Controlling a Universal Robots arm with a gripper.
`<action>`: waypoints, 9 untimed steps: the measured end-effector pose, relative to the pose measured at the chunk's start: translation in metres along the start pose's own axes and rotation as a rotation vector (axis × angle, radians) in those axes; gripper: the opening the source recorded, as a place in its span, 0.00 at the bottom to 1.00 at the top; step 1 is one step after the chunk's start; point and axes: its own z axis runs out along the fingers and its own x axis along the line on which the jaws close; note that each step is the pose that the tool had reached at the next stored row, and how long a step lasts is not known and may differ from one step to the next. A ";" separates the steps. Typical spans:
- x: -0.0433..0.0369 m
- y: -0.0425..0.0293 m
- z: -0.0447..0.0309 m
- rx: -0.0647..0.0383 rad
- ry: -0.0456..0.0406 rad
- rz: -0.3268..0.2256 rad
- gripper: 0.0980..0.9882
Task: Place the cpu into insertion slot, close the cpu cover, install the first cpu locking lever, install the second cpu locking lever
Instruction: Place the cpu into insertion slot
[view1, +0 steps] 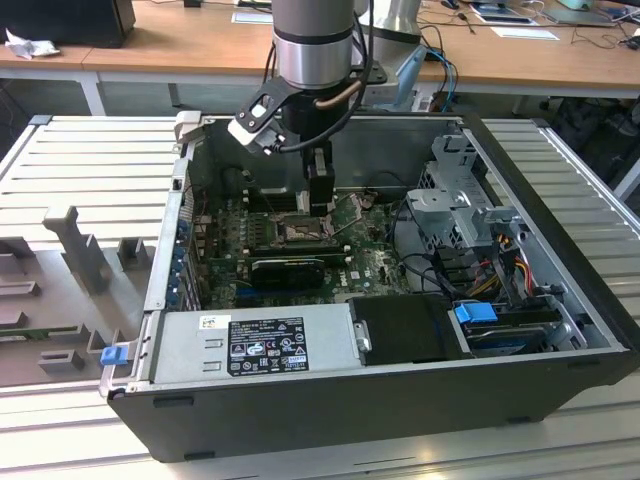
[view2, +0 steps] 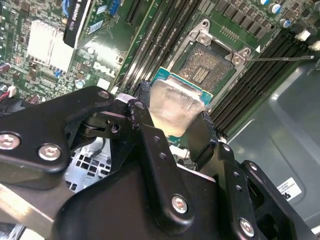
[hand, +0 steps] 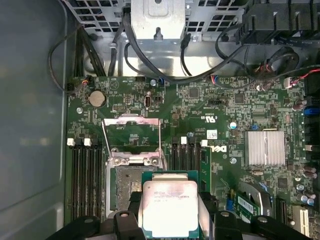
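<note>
Now I have the gripper (view2: 176, 110) clamped on the cpu (hand: 170, 206), hovering just above the uncovered insertion slot (view2: 207, 67).

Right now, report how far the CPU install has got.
Done: thin silvery hinged cover stands open, baring the black-framed square socket. In hand: the gripper, jaws wide apart, holds the flat silvery-grey square chip close to that socket, unseated. Left: seating, closing cover, both thin wire levers.

Open black computer case (view1: 350, 410) on ribbed metal table (view1: 100, 160)
</note>
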 end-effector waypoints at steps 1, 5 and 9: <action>0.0013 -0.0002 0.0026 0.000 0.0002 0.000 0.48; 0.0026 -0.0010 0.0132 0.000 0.0003 0.000 0.48; 0.0026 -0.0014 0.0180 0.000 0.0002 0.000 0.48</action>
